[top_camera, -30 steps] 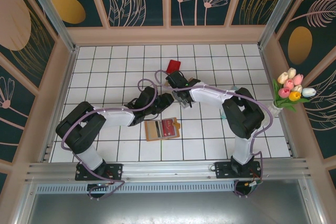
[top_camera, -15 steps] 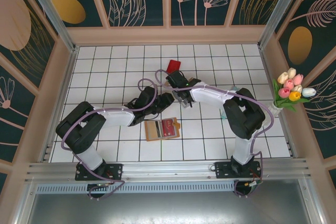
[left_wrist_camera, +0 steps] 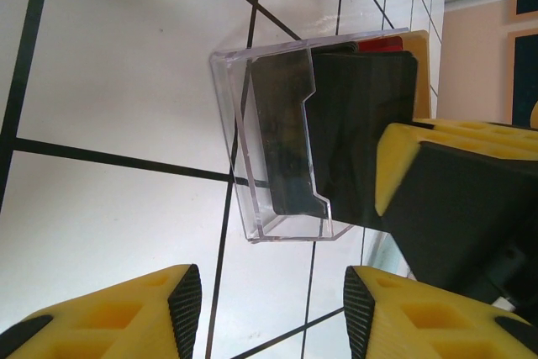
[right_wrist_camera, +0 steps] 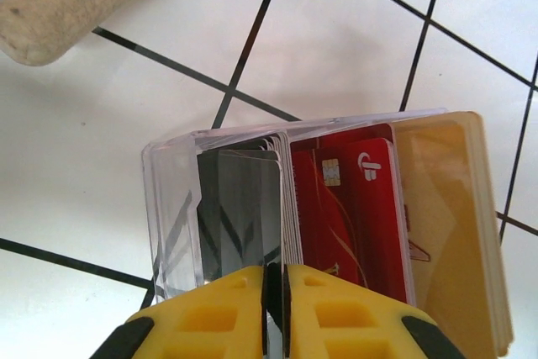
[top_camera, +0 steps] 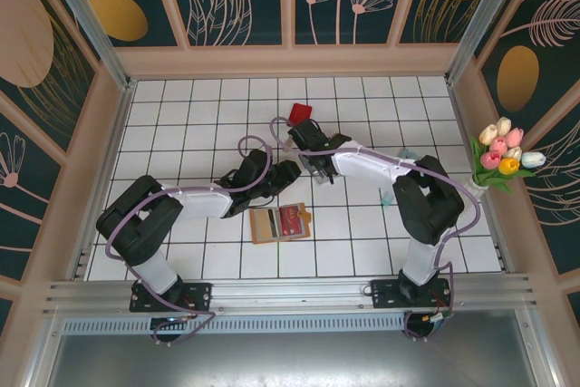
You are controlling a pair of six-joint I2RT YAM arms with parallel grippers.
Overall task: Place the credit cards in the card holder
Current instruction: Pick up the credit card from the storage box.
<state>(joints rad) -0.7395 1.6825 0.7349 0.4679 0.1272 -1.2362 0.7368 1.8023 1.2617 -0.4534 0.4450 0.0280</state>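
Right end effector (right_wrist_camera: 275, 296) is pinched nearly flat on the top edge of one of the credit cards (right_wrist_camera: 336, 199), a grey-dark one where the dark cards meet the red ones. Left end effector (left_wrist_camera: 273, 313) is about half open with nothing in it, over the desk (top_camera: 181, 124) just beside the clear box (right_wrist_camera: 168, 208)

Handling, my read: the cards are light, thin and stiff with a bit of flex. They're glossy, so likely slippery under the pads. They're packed on edge in the box, so neighbours may drag up with the one I have. Only the exposed top edge is reachable. Grip mid-edge and pull straight along the card plane, no twist. The box looks light too and could lift or slide, so left could brace it

Look: dark cards at one end of the stack, then a few white edges, two red ones with chip and white logo, a tan-yellow one outermost

Card holder (top_camera: 264, 225) lies open and flat on the desk nearer my bases, apart from the box. It's tan, with a red card (top_camera: 292, 219) seated in its right half
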